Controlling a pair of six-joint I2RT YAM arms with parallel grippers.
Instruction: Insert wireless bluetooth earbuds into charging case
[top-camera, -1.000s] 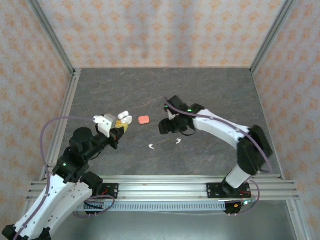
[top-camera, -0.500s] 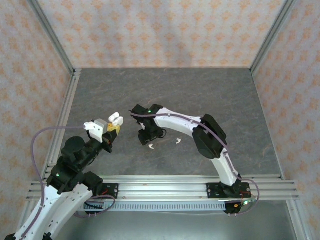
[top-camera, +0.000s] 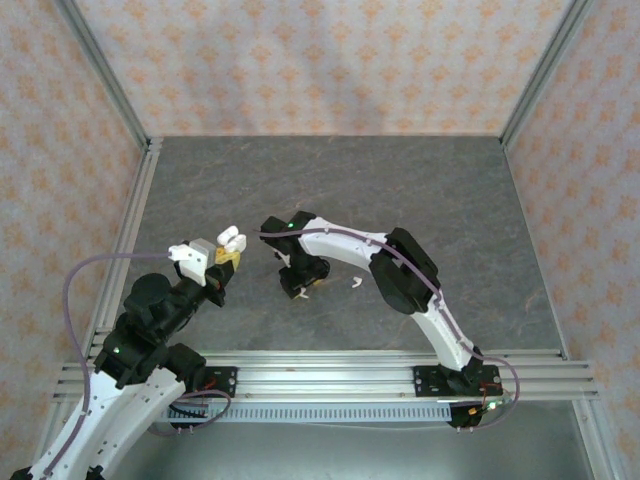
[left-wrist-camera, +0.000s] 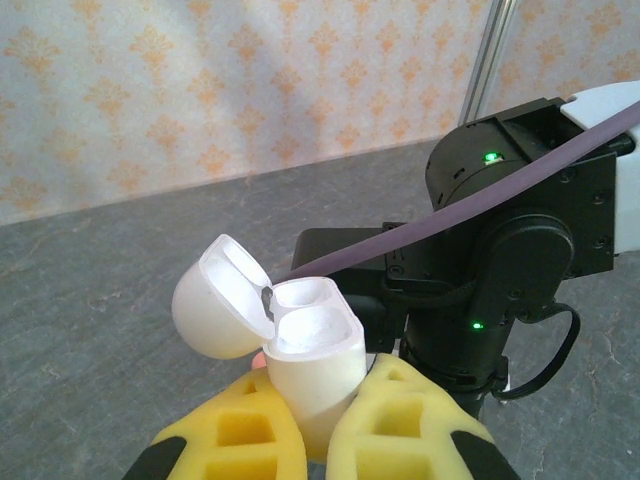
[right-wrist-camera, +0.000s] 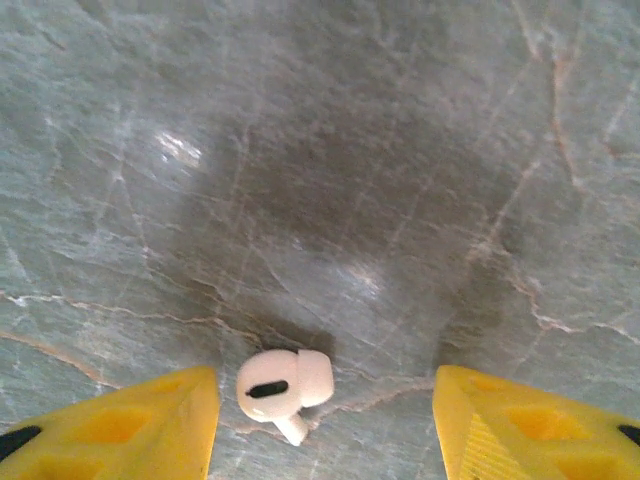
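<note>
Right wrist: 1 white earbud (right-wrist-camera: 283, 383) between 2 fingers (right-wrist-camera: 120, 420).

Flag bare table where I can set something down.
Bare: far half of the table up to the back wall, and the stretch right of the right arm. Crowded: near centre, left gripper holding the case, right gripper over an earbud, second earbud beside.

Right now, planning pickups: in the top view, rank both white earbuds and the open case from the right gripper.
1. Earbud between right gripper's open jaws.
2. Second earbud, on its right.
3. Open case, left, held by left gripper.
</note>
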